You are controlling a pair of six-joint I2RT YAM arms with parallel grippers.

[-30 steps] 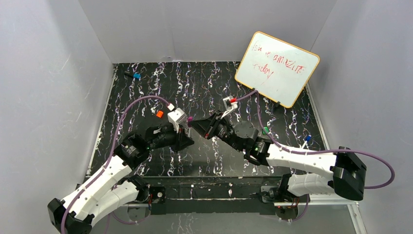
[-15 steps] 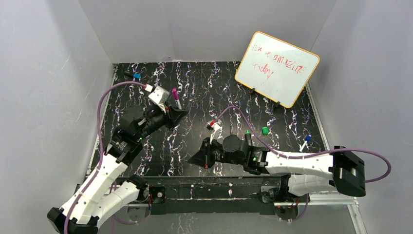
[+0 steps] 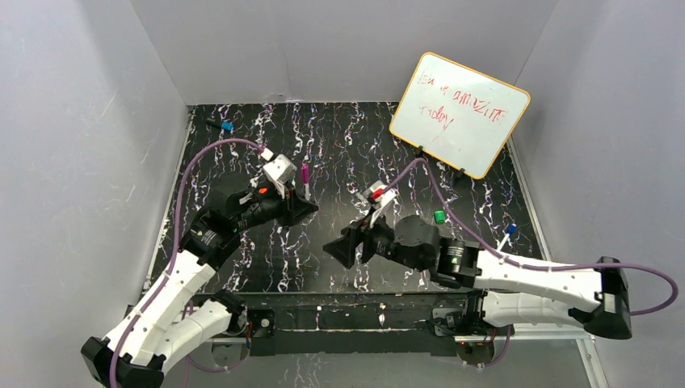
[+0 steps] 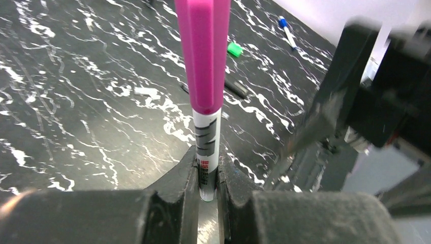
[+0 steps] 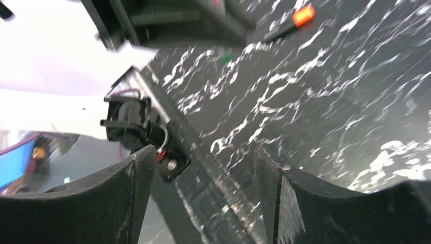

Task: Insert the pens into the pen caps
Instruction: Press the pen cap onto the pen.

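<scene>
The pen (image 4: 207, 147), judged light, stiff and slick, is pinched at its white lower barrel between the closed fingers of the left gripper (image 4: 207, 179), with the pink cap (image 4: 203, 56) standing above. The right gripper (image 5: 203, 175) is spread wide, and nothing is held in it.

The top view is sharp, with soft, even light. In the right wrist view the black table with white streaks (image 5: 325, 91) is smeared. In the left wrist view the white pen with a pink cap (image 4: 206, 101) is sharp, the right side blurry.

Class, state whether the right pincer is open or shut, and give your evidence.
Open: the right pincer shows both fingers wide apart, nothing between them.
</scene>
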